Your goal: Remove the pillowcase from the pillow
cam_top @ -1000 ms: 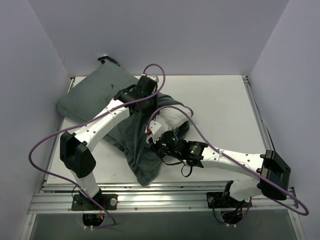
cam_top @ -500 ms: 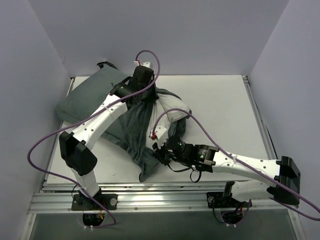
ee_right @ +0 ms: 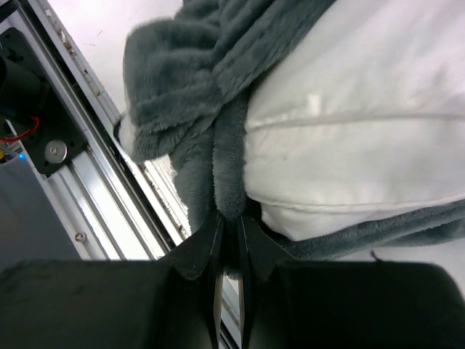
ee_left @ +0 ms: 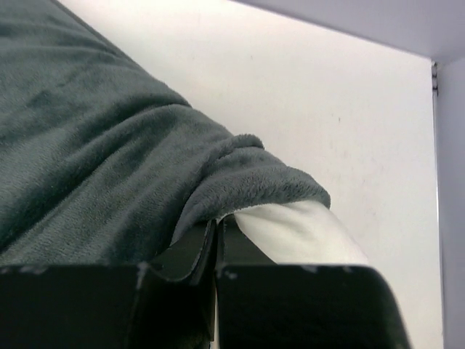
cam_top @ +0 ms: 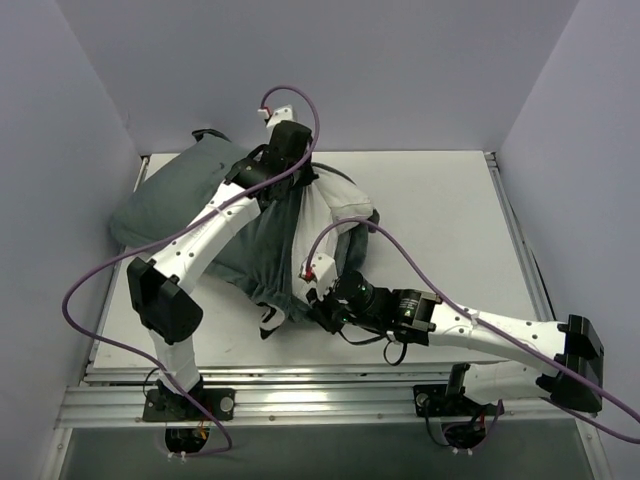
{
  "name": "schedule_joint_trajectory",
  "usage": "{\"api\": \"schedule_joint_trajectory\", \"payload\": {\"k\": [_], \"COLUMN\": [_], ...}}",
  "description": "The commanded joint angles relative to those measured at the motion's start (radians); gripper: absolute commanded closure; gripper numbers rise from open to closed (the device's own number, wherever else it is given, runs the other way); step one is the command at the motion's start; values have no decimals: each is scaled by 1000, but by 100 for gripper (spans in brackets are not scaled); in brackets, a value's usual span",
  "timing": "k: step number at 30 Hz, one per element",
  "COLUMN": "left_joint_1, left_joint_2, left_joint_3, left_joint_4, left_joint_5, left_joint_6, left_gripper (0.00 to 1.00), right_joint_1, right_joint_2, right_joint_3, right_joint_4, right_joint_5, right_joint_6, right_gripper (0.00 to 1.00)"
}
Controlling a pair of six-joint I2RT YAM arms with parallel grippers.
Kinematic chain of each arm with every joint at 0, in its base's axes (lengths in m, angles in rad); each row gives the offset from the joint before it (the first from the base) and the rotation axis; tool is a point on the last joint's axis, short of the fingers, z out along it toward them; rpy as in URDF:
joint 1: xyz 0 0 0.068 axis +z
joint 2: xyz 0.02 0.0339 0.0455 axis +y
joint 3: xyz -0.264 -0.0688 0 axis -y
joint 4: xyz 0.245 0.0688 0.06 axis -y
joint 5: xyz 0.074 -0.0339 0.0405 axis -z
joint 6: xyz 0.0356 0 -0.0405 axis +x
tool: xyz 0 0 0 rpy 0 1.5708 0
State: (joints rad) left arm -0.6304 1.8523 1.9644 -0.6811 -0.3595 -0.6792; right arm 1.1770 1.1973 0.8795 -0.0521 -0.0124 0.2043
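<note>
The grey-green pillowcase (cam_top: 205,215) lies bunched across the table's left half, and a small black-and-white bit shows at its near end (cam_top: 268,318). The white pillow (cam_top: 330,210) sticks out of its right side. My left gripper (cam_top: 298,182) is shut on the pillowcase's open edge (ee_left: 240,156), raised at the far side, right beside the pillow (ee_left: 290,233). My right gripper (cam_top: 316,303) is shut on a hanging fold of the pillowcase (ee_right: 229,167) near the front edge, just under the pillow (ee_right: 349,123).
The white table (cam_top: 440,210) is walled on the left, the right and the back. An aluminium rail (cam_top: 330,395) runs along the near edge and shows close beside the right gripper in the right wrist view (ee_right: 87,174). Purple cables loop over both arms.
My left gripper has moved toward the back wall and upward, pulling the pillowcase edge back. More white pillow shows. My right gripper has shifted toward the front edge with its fold.
</note>
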Motion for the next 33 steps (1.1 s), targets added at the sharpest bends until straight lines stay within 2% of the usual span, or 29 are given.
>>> {"api": "schedule_joint_trajectory", "payload": {"k": [1, 6, 10, 14, 17, 18, 19, 20, 21, 24, 25, 26, 28, 30, 33], "left_joint_1": [97, 84, 71, 43, 15, 11, 8, 8, 6, 12, 14, 15, 20, 21, 23], "left_joint_2": [-13, -28, -54, -134, -208, -247, -269, -287, -323, -373, -386, -396, -433, -470, -525], "left_joint_3": [122, 137, 119, -89, -203, -276, -310, -341, -382, -413, -418, -423, -440, -453, -496], "left_joint_4": [450, 453, 437, 492, 499, 502, 509, 517, 514, 480, 465, 444, 434, 410, 347], "left_joint_5": [-351, -380, -314, -193, -109, -95, -76, -43, -35, -29, -27, -27, -12, -1, 36], "left_joint_6": [-34, -63, -65, -43, -31, -31, -25, -22, -17, 12, 24, 27, 46, 55, 70], "left_gripper": [98, 98, 98, 98, 98, 91, 85, 77, 66, 48, 38, 32, 19, 12, 4], "right_joint_1": [81, 79, 58, 35, 0, -13, -37, -51, -68, -146, -172, -184, -206, -229, -244], "right_joint_2": [-9, 89, 79, -8, -73, -97, -107, -116, -128, -154, -162, -168, -173, -156, -121], "right_joint_3": [-34, -36, -27, -8, 4, 15, 21, 26, 36, 38, 24, 12, -28, -48, -76], "right_joint_4": [-316, -353, -362, -306, -263, -253, -247, -242, -242, -232, -206, -189, -149, -98, -69], "right_joint_5": [-339, -258, -178, -88, -23, -12, 0, 9, 52, 92, 103, 107, 80, 63, 78], "right_joint_6": [67, 92, 118, 152, 170, 173, 176, 182, 187, 214, 225, 234, 268, 294, 343], "right_gripper": [100, 100, 100, 100, 92, 80, 74, 69, 64, 50, 45, 36, 29, 19, 10]}}
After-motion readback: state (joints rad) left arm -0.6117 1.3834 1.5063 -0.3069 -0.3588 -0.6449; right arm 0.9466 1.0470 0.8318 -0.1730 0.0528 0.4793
